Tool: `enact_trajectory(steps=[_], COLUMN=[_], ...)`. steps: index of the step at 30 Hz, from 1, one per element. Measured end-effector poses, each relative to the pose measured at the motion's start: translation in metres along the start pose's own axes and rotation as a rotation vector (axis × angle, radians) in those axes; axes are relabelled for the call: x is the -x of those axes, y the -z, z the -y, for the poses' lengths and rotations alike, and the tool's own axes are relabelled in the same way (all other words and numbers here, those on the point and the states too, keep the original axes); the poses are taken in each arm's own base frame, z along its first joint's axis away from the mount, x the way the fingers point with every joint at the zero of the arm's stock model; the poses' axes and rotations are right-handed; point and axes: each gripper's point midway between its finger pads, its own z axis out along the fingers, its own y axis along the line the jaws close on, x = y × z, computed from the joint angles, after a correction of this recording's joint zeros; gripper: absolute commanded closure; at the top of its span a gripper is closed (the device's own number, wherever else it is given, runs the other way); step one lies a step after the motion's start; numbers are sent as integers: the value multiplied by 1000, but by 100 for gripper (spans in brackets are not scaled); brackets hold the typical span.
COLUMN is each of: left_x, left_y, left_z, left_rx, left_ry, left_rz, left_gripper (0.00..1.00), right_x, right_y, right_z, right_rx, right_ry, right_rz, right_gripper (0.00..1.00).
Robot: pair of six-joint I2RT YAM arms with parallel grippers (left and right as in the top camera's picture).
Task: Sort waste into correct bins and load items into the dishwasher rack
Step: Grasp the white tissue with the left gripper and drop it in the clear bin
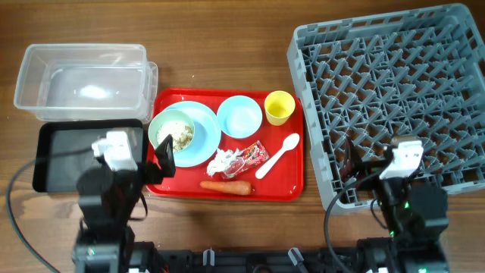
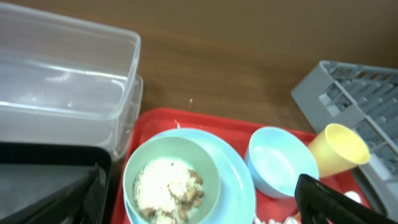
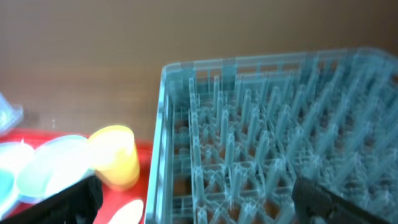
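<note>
Overhead, your bench (image 1: 227, 45) carries one red serving tray (image 1: 292, 178) at centre, two bins to its left and one grey dishwasher rack (image 1: 394, 83) to its right. The two bins sit touching: the clear tub (image 1: 30, 80) at the back, the black tray (image 1: 57, 163) in front of it.

All five dishes are on the red tray. One light blue plate (image 1: 206, 130) lies at the left with one pale green bowl (image 1: 161, 121) standing on it. One light blue bowl (image 1: 240, 117) sits just beside the plate, and one yellow cup (image 1: 280, 107) stands upright in the back right corner. One white spoon (image 1: 278, 155) lies slantwise near the right edge.

You have four kinds of waste, all on that tray too. The rice-like scraps (image 1: 177, 136) are inside the green bowl. One crumpled white tissue (image 1: 222, 161) touches one red wrapper (image 1: 254, 157) between plate and spoon. One orange carrot (image 1: 226, 186) lies along the front edge.

Left wrist view: your left end effector (image 2: 198, 182) is spread wide and grips nothing, one finger over the black tray's corner, the other over the red tray near the blue bowl.

Right wrist view, blurred: your right end effector (image 3: 198, 182) is likewise spread and grips nothing, hanging over the front left part of the rack.
</note>
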Motion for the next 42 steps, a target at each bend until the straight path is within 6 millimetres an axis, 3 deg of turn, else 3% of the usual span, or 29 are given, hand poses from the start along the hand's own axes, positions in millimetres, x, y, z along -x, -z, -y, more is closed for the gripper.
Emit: enact_trajectory(steps=[2,5,9,16,19,23,24,27,30,37,40,42], left_x=[15,6,-39,-69,-107,-158,-166,-180,-184,-182,-174,-167], left_y=[-12,-25,-42,-46,-52,-66,-69,-82,-84,-85,-85,-84], left_z=[15,42,60,87,106,102,98,90,84,83,83,86], left_rx=[-17,-66,-90,-182,-199,-89,-65,-4,28,39,44,32], left_ry=[19,1,-33,-61,-158,-265,-271,-261,-261,-268,-274,-272], left_rz=[-173,-386,-632,-755,-874,-1013,-1038,-1062,-1074,-1066,-1034,-1009], left_gripper=[0,0,0,0,0,2,7,58,67,71,80,90], right_x=[-2,-8,-19,-21,-22,-22,-22,-23,-23,-23,-23,-23], right_y=[-4,-12,-23,-24,-24,-24,-24,-24,-24,-24,-24,-24], right_z=[0,1,2,2,2,2,2,2,2,2,2,2], right_rx=[-6,-14,-21,-25,-27,-29,-29,-30,-30,-30,-30,-30], right_ry=[-9,-17,-32,-50,-57,-67,-67,-68,-68,-68,-68,-68], right_rz=[-138,-330,-437,-446,-450,-451,-451,-454,-454,-454,-454,-454], right_gripper=[0,0,0,0,0,0,0,0,0,0,0,0])
